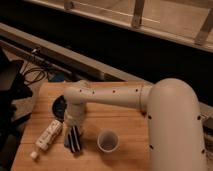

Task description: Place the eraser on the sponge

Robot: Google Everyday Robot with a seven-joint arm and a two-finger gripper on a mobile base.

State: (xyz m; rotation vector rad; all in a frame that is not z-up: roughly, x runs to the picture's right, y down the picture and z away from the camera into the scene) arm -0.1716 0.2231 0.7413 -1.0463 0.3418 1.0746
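The gripper (74, 139) was held pointing down over the counter (125, 125), close to the front edge and left of its middle. Whether it was apart, together or clamped on anything could not be told.

A white bottle (48, 136) lay just beside it, toward the front left corner. A cup (107, 141) stood near it on the other side, by the front edge. A dark round thing (59, 106) lay behind the gripper, toward the left edge.

The eraser could not be made out; it may have been hidden at or under the gripper. No sponge was identified with certainty. A blue patch (61, 78) was seen past the back edge, but its nature was not settled.

An eraser was judged light, small, firm yet slightly yielding, and not slippery. Hold was judged best taken across its narrow sides at mid-length. A sponge was judged a soft, compliant rest.
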